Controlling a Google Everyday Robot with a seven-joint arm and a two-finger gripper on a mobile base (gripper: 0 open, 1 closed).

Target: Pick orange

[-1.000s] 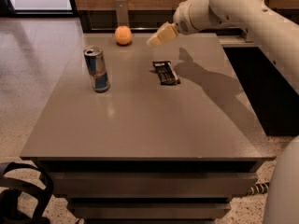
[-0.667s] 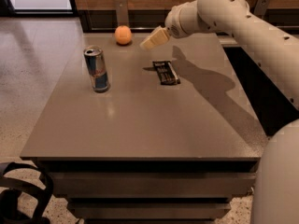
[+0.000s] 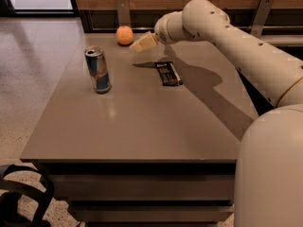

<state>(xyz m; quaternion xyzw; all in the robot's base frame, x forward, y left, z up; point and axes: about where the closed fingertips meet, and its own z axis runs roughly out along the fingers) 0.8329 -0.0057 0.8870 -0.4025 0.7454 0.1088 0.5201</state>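
Hand (image 3: 142, 43) hovers beside orange (image 3: 124, 35), seemingly not touching.

Layout on the grey table (image 3: 142, 126)
A small round orange fruit (image 3: 124, 35) is placed at the back, the cream gripper (image 3: 142, 44) is held just right of it, and a blue-and-silver metal can (image 3: 98, 70) is set nearer, left of a black flat packet (image 3: 169, 73).

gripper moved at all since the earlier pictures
Yes. The gripper has moved left, closing most of its gap to the orange, which stayed put.

arm extended forward, end effector (image 3: 138, 45) tilted down.
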